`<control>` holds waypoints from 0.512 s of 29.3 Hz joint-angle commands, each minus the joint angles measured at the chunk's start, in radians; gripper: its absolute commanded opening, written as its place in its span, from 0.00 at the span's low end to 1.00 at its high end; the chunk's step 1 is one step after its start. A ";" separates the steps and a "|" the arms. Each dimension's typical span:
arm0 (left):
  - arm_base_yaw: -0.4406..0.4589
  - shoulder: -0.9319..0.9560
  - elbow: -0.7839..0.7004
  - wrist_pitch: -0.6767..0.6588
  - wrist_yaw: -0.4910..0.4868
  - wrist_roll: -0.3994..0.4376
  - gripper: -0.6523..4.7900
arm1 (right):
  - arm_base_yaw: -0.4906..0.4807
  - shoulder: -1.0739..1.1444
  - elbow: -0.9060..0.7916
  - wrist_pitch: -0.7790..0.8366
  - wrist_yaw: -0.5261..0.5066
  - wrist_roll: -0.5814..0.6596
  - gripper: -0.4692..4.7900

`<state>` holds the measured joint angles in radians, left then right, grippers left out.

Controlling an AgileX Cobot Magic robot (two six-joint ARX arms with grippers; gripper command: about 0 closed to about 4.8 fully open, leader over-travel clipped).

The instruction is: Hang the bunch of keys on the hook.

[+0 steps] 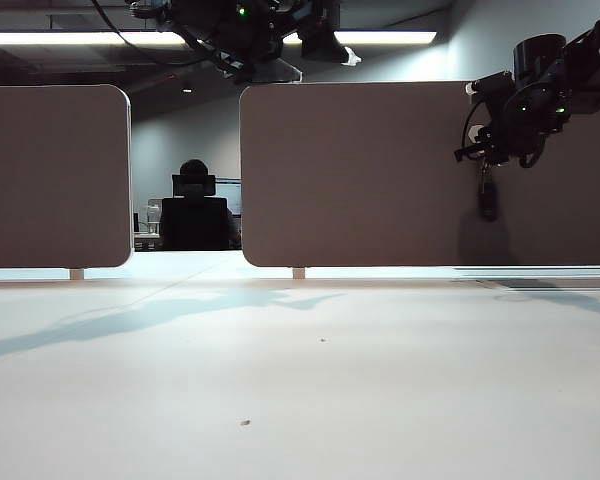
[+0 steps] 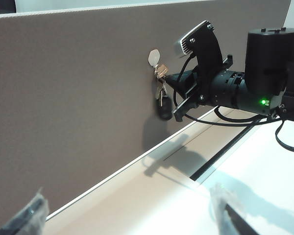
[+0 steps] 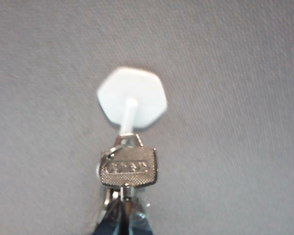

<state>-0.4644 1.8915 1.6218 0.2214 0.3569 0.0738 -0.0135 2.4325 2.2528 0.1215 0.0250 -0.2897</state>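
The hook (image 3: 132,98) is a small white hexagon with a thin peg, stuck on the grey partition panel (image 2: 78,98). My right gripper (image 3: 122,223) is shut on the bunch of keys (image 3: 129,168) right in front of the peg. The ring touches the peg's tip; whether it is over the peg I cannot tell. In the left wrist view the right gripper (image 2: 170,79) holds the keys (image 2: 160,83) just under the hook (image 2: 154,57), and the black fob (image 2: 164,110) dangles. The fob (image 1: 488,200) also hangs below the right gripper (image 1: 483,152) in the exterior view. My left gripper (image 2: 127,218) is open and empty, away from the panel.
A second grey panel (image 1: 55,175) stands at the left, with a gap between the panels showing an office behind. The white tabletop (image 1: 300,380) stretches in front. A dark slot (image 2: 225,154) runs along the panel's foot. The left arm (image 1: 240,30) hangs at the top.
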 commanded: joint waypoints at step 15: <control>-0.002 -0.005 0.006 -0.033 0.026 -0.002 1.00 | -0.015 0.029 0.007 0.003 0.014 -0.030 0.08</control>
<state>-0.4641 1.8915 1.6218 0.1879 0.3748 0.0738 -0.0338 2.4683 2.2539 0.1020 0.0444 -0.3050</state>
